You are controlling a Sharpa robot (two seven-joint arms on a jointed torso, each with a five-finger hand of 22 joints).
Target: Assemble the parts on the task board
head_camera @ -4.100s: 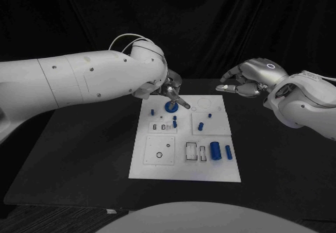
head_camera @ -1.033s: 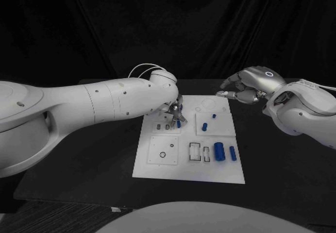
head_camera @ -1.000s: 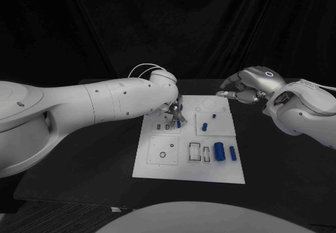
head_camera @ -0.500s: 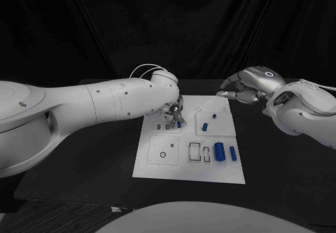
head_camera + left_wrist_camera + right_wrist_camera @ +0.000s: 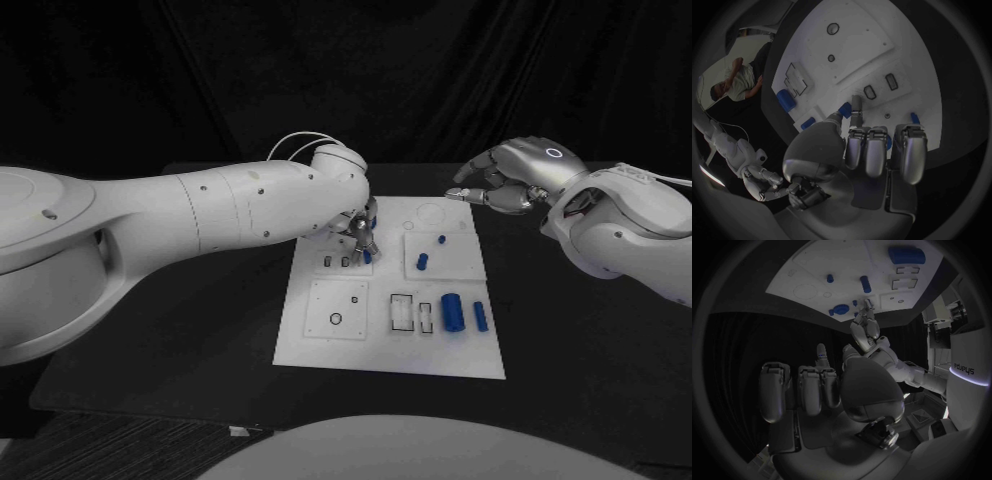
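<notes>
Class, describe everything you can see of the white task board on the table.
The task board is a flat white rectangular plate lying on the black table, its long side running away from the robot. It looks like matte plastic, split into square panels with round holes and outlined rectangular slots. Small blue parts lie on it, the biggest a cylinder on its side. The left hand reaches down at its far left part; the right hand hovers beyond its far right corner.

White task board (image 5: pixel 325 340), blue parts (image 5: pixel 451 311)

We see the white task board (image 5: pixel 346 340) lying flat under the left hand (image 5: pixel 359 231); a small blue part (image 5: pixel 368 256) stands at its fingertips; larger blue cylinders (image 5: pixel 451 311) lie nearer us, well apart from the hand.
</notes>
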